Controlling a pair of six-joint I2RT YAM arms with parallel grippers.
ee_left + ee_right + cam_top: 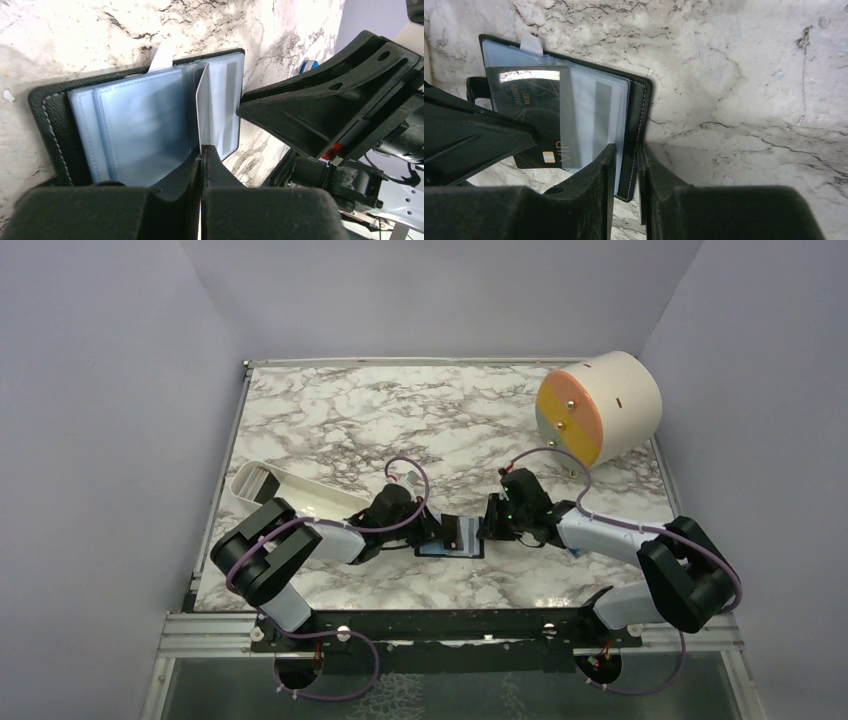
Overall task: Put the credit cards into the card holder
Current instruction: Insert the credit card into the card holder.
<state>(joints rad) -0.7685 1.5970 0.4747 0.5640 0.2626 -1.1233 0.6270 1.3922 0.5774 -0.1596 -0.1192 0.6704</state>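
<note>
The card holder lies open on the marble between the two arms, its light blue sleeves facing up inside a black stitched cover. My left gripper is shut on a credit card, which appears edge-on as a thin pale strip standing over the sleeves. From the right wrist view the same card is black with "VIP" on it, its right part under a clear sleeve. My right gripper is part open around the holder's black right edge, one finger on either side.
A white oblong tray lies left of the left arm. A large cream drum with a coloured face lies at the back right. A small blue thing sits to the right of the holder. A white tab sticks out of the holder's far edge.
</note>
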